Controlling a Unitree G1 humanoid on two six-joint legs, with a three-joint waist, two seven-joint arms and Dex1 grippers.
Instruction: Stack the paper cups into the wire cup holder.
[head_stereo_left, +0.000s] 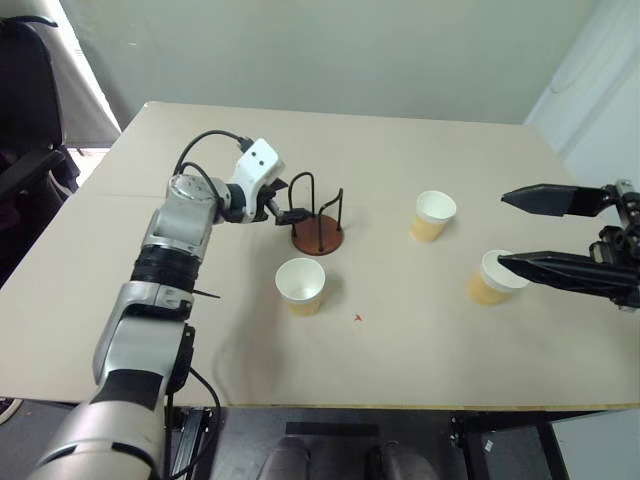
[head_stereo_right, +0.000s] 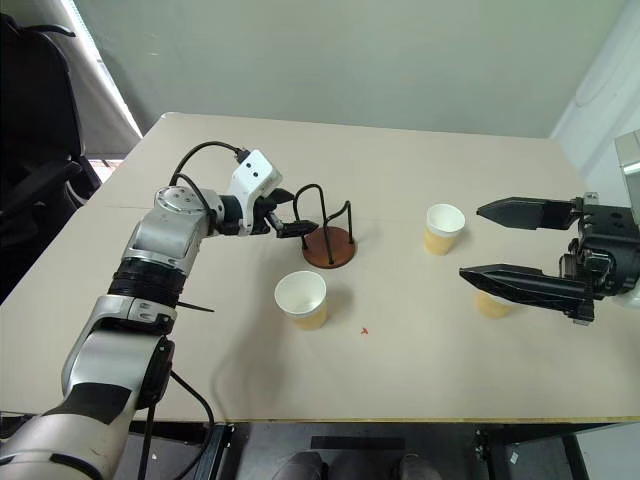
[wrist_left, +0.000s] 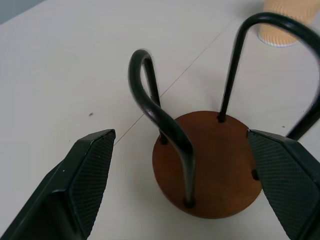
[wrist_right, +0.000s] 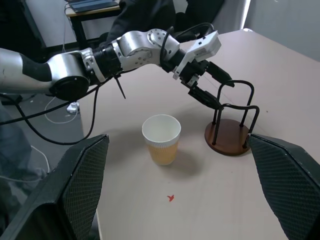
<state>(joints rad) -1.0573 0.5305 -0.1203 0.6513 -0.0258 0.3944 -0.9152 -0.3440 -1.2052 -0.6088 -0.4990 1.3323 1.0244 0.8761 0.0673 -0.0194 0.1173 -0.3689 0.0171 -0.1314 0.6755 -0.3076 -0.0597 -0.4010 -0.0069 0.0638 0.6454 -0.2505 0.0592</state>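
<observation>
Nearest cup (head_stereo_left: 301, 285) stands apart; wire cup holder (head_stereo_left: 318, 238) sits just before open, empty left claw (head_stereo_left: 283, 206).

Table (head_stereo_left: 420, 360) layout: wire cup holder (head_stereo_left: 318, 238) stands upright left of centre, empty. One paper cup (head_stereo_left: 301, 286) stands just in front of it, nearer the robot. Second cup (head_stereo_left: 433, 216) stands to the holder's right, well apart. Third cup (head_stereo_left: 490, 279) stands further right and nearer. All three upright, separate.
</observation>
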